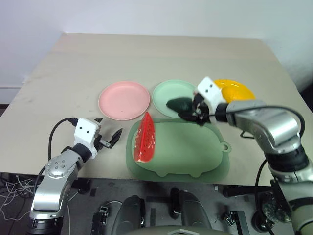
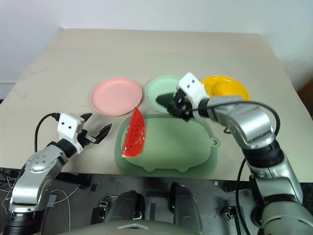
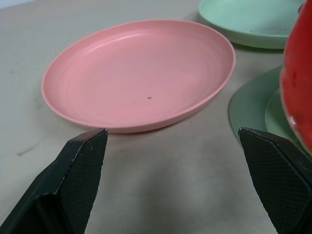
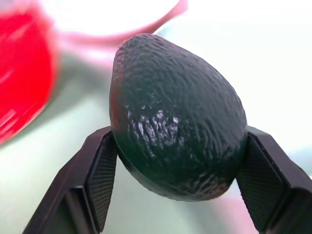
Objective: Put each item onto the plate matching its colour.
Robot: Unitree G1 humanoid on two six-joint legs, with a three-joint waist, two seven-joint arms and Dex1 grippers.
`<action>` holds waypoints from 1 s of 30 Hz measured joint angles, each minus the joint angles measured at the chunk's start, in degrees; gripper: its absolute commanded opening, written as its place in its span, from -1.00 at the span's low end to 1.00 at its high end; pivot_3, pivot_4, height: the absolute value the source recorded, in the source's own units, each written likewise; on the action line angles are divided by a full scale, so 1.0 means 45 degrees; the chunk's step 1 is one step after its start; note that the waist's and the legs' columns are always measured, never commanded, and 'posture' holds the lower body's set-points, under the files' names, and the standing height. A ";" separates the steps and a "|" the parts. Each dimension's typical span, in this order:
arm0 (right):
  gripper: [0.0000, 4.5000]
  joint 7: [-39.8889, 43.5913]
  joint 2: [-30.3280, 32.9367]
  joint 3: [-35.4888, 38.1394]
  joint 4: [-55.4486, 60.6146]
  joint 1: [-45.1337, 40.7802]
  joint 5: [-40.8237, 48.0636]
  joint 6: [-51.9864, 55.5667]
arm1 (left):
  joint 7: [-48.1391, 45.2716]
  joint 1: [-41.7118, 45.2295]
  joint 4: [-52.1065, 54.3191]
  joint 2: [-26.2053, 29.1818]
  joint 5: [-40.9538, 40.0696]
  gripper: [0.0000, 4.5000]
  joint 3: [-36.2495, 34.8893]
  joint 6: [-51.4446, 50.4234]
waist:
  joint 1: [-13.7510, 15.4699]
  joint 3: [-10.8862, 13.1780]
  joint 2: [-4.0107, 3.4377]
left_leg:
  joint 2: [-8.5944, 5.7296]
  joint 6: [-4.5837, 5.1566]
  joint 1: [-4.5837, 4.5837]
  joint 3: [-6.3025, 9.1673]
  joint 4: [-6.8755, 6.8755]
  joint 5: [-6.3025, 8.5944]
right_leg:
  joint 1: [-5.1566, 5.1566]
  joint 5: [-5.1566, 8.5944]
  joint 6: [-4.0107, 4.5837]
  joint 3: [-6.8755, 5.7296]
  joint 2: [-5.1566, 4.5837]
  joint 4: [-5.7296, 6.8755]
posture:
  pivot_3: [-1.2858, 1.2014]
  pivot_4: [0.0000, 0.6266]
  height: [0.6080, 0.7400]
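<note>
**Avocado gripped above the green plate**

The large green tray (image 1: 195,156) sat low centre, watermelon wedge (image 1: 145,138) on its left edge. The right gripper (image 1: 191,110) clasped the avocado (image 1: 180,104) over the mint plate's (image 1: 166,95) lower rim. The left gripper (image 1: 108,138) stood spread, lower left.

The left hand (image 3: 183,187) is hovering low over the beige desk (image 3: 161,180), its two black fingers (image 3: 73,185) standing wide apart with nothing between them. Beyond them the pink plate (image 3: 139,73) is lying empty, the mint green plate (image 3: 253,22) behind it, and the red watermelon wedge (image 3: 298,83) is resting on the green tray (image 3: 248,105).
</note>
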State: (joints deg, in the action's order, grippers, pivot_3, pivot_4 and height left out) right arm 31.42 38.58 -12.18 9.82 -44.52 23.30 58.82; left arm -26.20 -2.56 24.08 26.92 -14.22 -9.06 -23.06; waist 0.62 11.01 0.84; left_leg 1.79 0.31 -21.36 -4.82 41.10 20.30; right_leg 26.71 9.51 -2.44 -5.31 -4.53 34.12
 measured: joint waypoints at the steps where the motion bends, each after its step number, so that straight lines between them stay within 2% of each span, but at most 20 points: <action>1: 0.39 0.0090 -0.0178 -0.0199 -0.0735 -0.0224 -0.0359 -0.0482 | 0.0004 0.0006 -0.0019 0.0008 -0.0001 1.00 -0.0003 -0.0002 | -0.0002 0.0000 0.0000 | -0.0001 0.0000 -0.0001 -0.0004 0.0000 0.0000 | 0.0000 0.0000 -0.0001 0.0000 -0.0001 -0.0001 | 0.03 -0.52 1.00; 8: 0.39 0.0601 -0.1207 -0.1497 -0.5053 -0.0655 -0.2706 -0.3629 | 0.0092 0.0005 0.0026 0.0025 -0.0002 1.00 -0.0033 -0.0056 | -0.0031 0.0003 -0.0005 | -0.0001 0.0001 -0.0005 -0.0013 0.0000 0.0000 | 0.0006 -0.0002 -0.0002 0.0000 -0.0006 0.0002 | 0.03 -0.52 1.00; 9: 0.71 0.0689 -0.1303 -0.1500 -0.5388 -0.0706 -0.2916 -0.3918 | 0.0107 -0.0037 0.0118 0.0027 -0.0003 1.00 -0.0045 -0.0084 | -0.0040 0.0003 -0.0005 | 0.0001 0.0002 -0.0005 -0.0012 0.0000 0.0000 | 0.0007 -0.0002 -0.0002 0.0000 -0.0005 0.0004 | 0.03 -0.52 1.00; 10: 0.79 0.0776 -0.1371 -0.1499 -0.5639 -0.0764 -0.3066 -0.4157 | 0.0114 -0.0086 0.0238 0.0027 -0.0008 1.00 -0.0054 -0.0099 | -0.0048 0.0003 -0.0006 | 0.0002 0.0001 -0.0005 -0.0012 0.0000 0.0000 | 0.0008 -0.0002 -0.0002 0.0000 -0.0005 0.0004 | 0.03 -0.52 1.00; 11: 0.96 0.0870 -0.1396 -0.1498 -0.5767 -0.0809 -0.3166 -0.4371 | 0.0129 -0.0156 0.0353 0.0027 -0.0009 1.00 -0.0074 -0.0122 | -0.0055 0.0004 -0.0006 | 0.0004 0.0001 -0.0005 -0.0011 -0.0001 0.0000 | 0.0008 -0.0002 -0.0002 0.0000 -0.0005 0.0004 | 0.03 -0.52 1.00; 18: 0.99 0.1522 -0.1229 -0.0849 -0.5063 -0.0633 -0.3621 -0.6629 | 0.0589 -0.0317 0.1573 0.0015 -0.0290 1.00 -0.0233 -0.1431 | -0.0023 0.0004 -0.0007 | 0.0006 0.0001 -0.0004 -0.0003 -0.0001 0.0000 | 0.0005 -0.0002 -0.0003 0.0000 -0.0006 0.0003 | 0.03 -0.52 1.00; 22: 0.99 0.2263 -0.0368 0.0144 -0.3904 0.0180 -0.3475 -0.7831 | 0.1252 0.0662 0.2872 0.0001 -0.0697 1.00 -0.0158 -0.3467 | 0.0081 0.0003 -0.0005 | -0.0004 0.0001 -0.0007 0.0019 0.0005 0.0000 | -0.0014 -0.0003 -0.0005 -0.0010 -0.0016 -0.0003 | 0.03 -0.52 1.00; 26: 0.99 0.3607 0.0865 0.1148 -0.2334 0.1902 -0.3031 -0.9013 | 0.2067 0.2557 0.4212 -0.0048 -0.1411 1.00 0.0340 -0.6693 | 0.0026 0.0001 -0.0001 | -0.0008 0.0003 0.0014 0.0028 0.0007 0.0001 | -0.0044 -0.0004 -0.0009 -0.0015 -0.0015 -0.0010 | 0.03 -0.52 1.00; 30: 0.99 0.3832 0.1239 0.1629 -0.2094 0.2945 -0.3062 -0.9135 | 0.2921 0.5284 0.4878 -0.1261 -0.2471 1.00 0.0816 -1.0583 | 0.0006 0.0008 0.0017 | -0.0024 -0.0021 0.0023 0.0040 0.0013 -0.0013 | -0.0054 -0.0005 -0.0008 -0.0017 0.0003 -0.0002 | 0.03 -0.52 1.00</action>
State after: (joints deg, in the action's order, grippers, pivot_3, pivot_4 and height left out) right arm 48.67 44.15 -4.85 0.40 -31.27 9.52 17.72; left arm -13.05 21.22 46.03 21.24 -25.34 -5.39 -70.69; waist 0.64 11.05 0.92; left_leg 1.68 0.21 -21.26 -4.65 41.16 20.24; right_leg 26.47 9.49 -2.48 -5.38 -4.51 34.11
